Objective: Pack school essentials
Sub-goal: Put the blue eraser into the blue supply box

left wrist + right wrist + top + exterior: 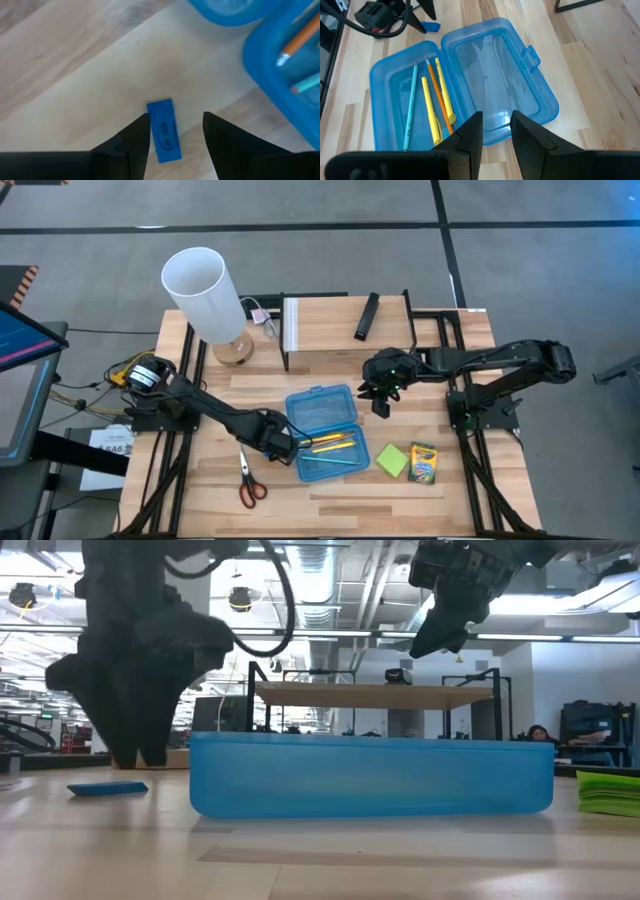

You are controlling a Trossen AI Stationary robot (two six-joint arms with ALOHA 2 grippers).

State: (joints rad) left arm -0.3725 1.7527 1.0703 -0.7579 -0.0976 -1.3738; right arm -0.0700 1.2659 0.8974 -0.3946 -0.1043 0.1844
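An open blue pencil box [322, 429] lies mid-table. Its tray half [402, 102] holds yellow and orange pencils [437, 105] and a pale green pen [411, 107]; its lid half [495, 75] is bare. A tiny blue eraser [164, 130] lies flat on the table left of the box. My left gripper [175, 135] is open, low over the eraser, with one finger on either side of it. My right gripper [492, 135] is open and raised above the lid's far side [385, 388]. Red-handled scissors [250, 480], a green sticky-note pad [393, 460] and a crayon box [424, 464] lie on the table.
A tall white cylinder [205, 292] stands on a round wooden base at the far left. A slim black bar [367, 315] lies on a raised wooden shelf [330, 320] at the far edge. Cables and a screen sit off the table's left side.
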